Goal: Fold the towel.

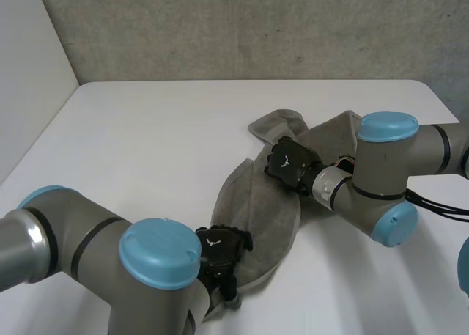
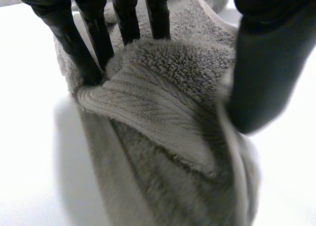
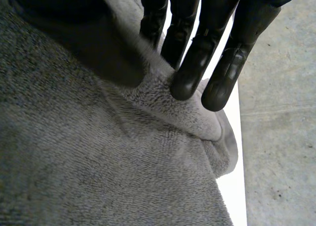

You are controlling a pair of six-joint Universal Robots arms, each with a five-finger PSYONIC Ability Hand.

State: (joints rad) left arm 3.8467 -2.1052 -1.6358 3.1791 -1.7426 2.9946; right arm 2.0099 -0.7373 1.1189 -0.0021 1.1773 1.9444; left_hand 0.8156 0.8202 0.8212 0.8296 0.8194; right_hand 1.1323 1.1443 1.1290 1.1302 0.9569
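White tabletop (image 1: 146, 144) ran back to a rough grey wall (image 1: 256, 27) as we looked down between the arms. Our left hand (image 1: 220, 251) had its fingers (image 2: 84, 48) and thumb closed on a raised fold of the crumpled grey terry-cloth towel (image 1: 256, 210), pinching it at the near end of the cloth. Our right hand (image 1: 292, 165) gripped the far end. Its fingers (image 3: 197, 63) curled down towards the thumb with a ridge of pile caught between them, just beside the bunched far corner. Between the two hands the towel lay on the table in a long, wrinkled diagonal band, right of the table's middle. A blue-capped joint of the left arm (image 1: 157, 258) stood in front of the towel's nearest tip, and the right arm (image 1: 381, 166) crossed over its right edge. Past the right fingertips we saw the table's edge and a speckled grey surface (image 3: 276, 137) beyond it.
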